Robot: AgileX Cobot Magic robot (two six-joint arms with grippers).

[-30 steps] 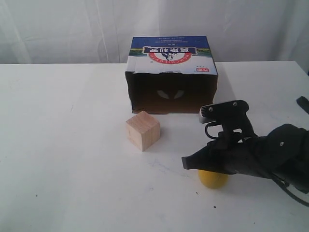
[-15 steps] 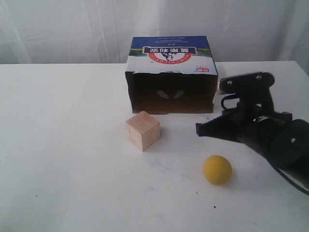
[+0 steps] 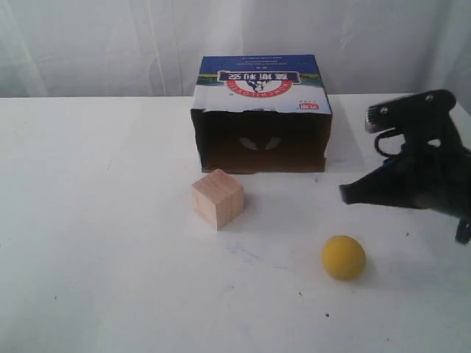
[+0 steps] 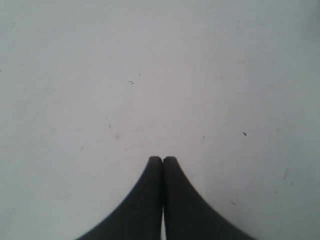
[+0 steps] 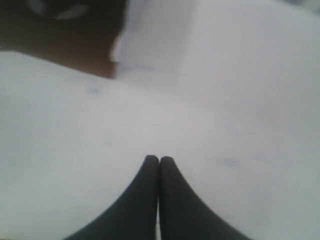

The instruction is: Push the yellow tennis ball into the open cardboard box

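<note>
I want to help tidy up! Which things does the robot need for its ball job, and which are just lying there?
Needed for the job:
ball
box
right gripper, shut

Just lying there:
wooden cube

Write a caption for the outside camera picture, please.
A yellow ball on the white table, a wooden cube and an open box nearby, the right gripper shut.

Soft, even light filled the exterior view, and the white worktop (image 3: 110, 257) looked nearly washed out. Faint shadows lay beside the yellow tennis ball (image 3: 344, 257) and wooden cube (image 3: 218, 198). The open cardboard box (image 3: 261, 143) was dark inside. The right wrist view was blurred, while the left wrist view showed crisp specks.
</note>
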